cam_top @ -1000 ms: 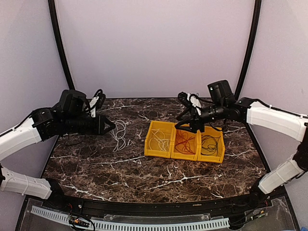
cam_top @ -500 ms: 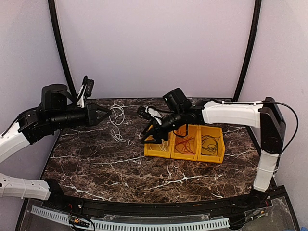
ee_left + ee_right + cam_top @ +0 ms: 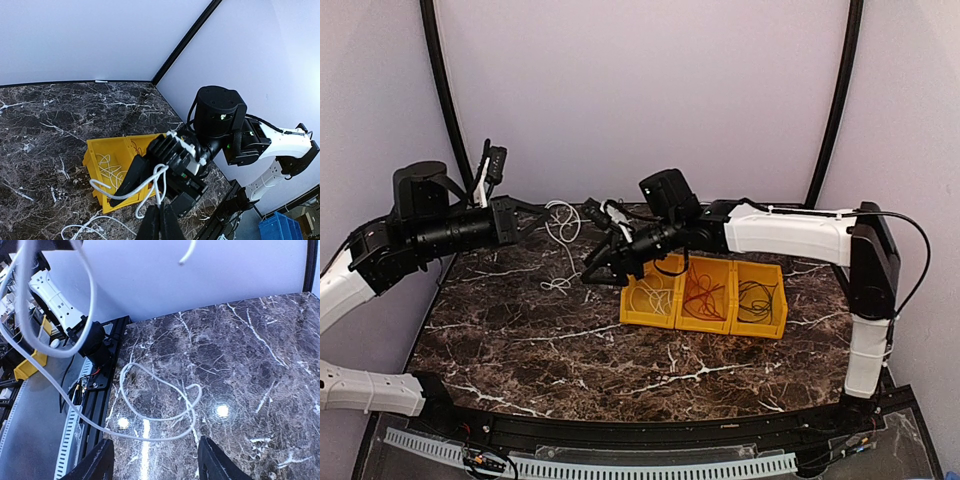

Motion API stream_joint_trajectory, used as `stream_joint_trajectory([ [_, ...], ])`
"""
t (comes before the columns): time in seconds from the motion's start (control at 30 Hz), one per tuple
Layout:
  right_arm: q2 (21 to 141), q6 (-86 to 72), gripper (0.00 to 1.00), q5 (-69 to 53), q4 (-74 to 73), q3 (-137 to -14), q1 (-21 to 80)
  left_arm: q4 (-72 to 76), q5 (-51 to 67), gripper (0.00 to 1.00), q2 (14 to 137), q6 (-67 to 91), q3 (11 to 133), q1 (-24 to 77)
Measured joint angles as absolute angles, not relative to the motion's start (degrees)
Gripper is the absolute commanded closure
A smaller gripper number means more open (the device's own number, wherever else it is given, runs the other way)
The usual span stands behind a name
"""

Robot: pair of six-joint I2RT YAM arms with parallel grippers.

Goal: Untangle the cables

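A white cable (image 3: 560, 222) hangs from my left gripper (image 3: 535, 222), which is raised over the back left of the table and shut on it. Its lower loops hang above the marble (image 3: 560, 285). The left wrist view shows the shut fingertips (image 3: 158, 207) pinching the white cable (image 3: 127, 192). My right gripper (image 3: 592, 268) is open just right of the hanging cable, not touching it. In the right wrist view its open gripper (image 3: 155, 465) faces a hanging cable loop (image 3: 153, 418). A red cable (image 3: 703, 292) and a black cable (image 3: 757, 295) lie in bins.
Three yellow bins (image 3: 638, 320) stand side by side right of centre. The left one holds more white cable (image 3: 650, 295), the middle the red, the right the black. The right arm reaches across above the bins. Black frame posts rise at both back corners.
The left gripper has lifted the white cable up. The right arm has swung left from over the bins to beside the hanging cable, its jaws wider.
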State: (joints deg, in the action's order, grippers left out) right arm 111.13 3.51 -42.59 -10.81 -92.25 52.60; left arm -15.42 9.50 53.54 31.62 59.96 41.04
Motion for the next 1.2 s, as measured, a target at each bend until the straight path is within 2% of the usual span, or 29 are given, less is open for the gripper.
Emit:
stream_joint_trajectory([
  [0.17,112.16,2.50,0.43,-44.36,-9.74,-92.29,55.02,-13.80,9.58,1.00,52.84,33.17,59.96,41.04],
  [0.27,112.27,1.78,0.53,-45.36,-8.49,-92.29,56.05,-12.75,9.63,1.00,52.27,34.04,59.96,41.04],
  [0.33,112.27,0.25,0.56,-45.87,-6.55,-92.29,56.55,-11.86,9.63,1.00,52.10,34.81,59.96,41.04],
  [0.47,113.27,-3.14,0.48,-45.74,-4.12,-94.61,56.64,-11.07,9.65,1.00,52.10,36.10,60.12,41.04],
  [0.53,114.50,-4.49,0.48,-44.58,-3.31,-96.97,56.62,-10.96,9.65,1.00,52.10,36.73,60.58,41.04],
  [0.57,115.09,-4.99,0.51,-43.88,-3.14,-98.08,56.62,-10.79,9.65,1.00,52.10,37.08,60.90,41.04],
  [0.83,117.10,-7.22,0.98,-43.31,-1.61,-100.60,56.62,-9.76,9.67,1.00,51.90,39.29,62.15,41.04],
  [1.07,117.03,-7.20,1.00,-43.27,2.26,-96.23,56.62,-10.26,9.82,1.00,51.37,40.80,62.17,41.04],
  [1.2,112.51,-5.02,1.00,-42.50,4.64,-87.90,56.58,-10.87,8.08,1.00,49.98,41.12,59.51,41.04],
])
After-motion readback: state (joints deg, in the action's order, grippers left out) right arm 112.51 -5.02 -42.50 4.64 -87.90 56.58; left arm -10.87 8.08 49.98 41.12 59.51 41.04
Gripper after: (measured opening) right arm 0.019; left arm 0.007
